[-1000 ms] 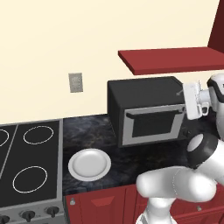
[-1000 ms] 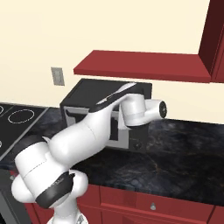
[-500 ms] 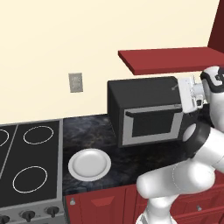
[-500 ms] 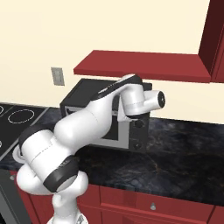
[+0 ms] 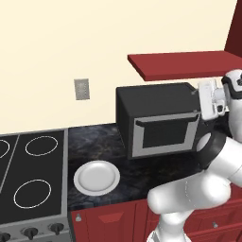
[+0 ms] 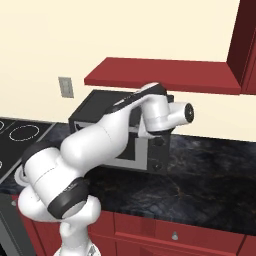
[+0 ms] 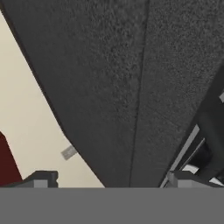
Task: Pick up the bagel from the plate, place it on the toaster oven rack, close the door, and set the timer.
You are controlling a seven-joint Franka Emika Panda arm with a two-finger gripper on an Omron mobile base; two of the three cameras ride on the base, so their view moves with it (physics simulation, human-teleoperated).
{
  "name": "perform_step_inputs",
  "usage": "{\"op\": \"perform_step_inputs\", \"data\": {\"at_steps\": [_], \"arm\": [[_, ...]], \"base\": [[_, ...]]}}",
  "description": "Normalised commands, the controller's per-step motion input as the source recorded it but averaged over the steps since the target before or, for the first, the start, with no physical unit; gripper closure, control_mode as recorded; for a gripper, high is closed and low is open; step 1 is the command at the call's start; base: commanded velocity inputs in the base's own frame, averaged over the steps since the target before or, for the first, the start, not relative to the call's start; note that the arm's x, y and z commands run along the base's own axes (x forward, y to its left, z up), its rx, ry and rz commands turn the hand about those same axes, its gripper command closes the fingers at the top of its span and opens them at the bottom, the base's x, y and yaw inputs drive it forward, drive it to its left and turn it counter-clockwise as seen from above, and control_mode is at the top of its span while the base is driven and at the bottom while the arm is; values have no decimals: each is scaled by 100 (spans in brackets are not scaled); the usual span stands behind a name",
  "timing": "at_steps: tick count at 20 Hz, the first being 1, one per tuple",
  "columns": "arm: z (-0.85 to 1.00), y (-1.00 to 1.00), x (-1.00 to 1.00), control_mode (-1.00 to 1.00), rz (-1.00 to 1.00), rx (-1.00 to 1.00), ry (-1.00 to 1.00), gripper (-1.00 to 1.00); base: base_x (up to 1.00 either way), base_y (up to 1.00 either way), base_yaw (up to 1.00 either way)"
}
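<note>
timer knob (image 6: 159, 142): on toaster oven's (image 5: 156, 120) right control strip, small, stiff, smooth; i'd pinch across its rim. my gripper (image 5: 209, 99) beside the oven's upper right corner, fingers apart, empty.

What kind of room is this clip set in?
A rendered home kitchen, by the look of it: a black stove top set in a dark stone counter, a toaster oven against the wall, and red cabinets below.

A dark marbled counter (image 5: 94, 142) runs along the cream wall, with a black stovetop (image 5: 28, 182) at its left end (white burner rings, knobs along the front). A grey outlet plate (image 5: 82, 89) sits on the wall, a red shelf (image 6: 160, 75) above, red cabinets (image 6: 165, 232) below.
</note>
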Motion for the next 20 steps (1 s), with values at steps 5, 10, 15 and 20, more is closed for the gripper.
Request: {"op": "perform_step_inputs", "data": {"at_steps": [5,10,15,20], "arm": [[41,-62,-2,-100,-1,0,0,-100],[-5,-61,-39,-100,5,-5,0,-100],[-22,-35,-71,-100,22,-16,-7,-100],[-59,1,-63,-100,37,-38,-27,-100]], "base": [[0,0,0],[0,0,0],[0,0,0],[0,0,0]]}}
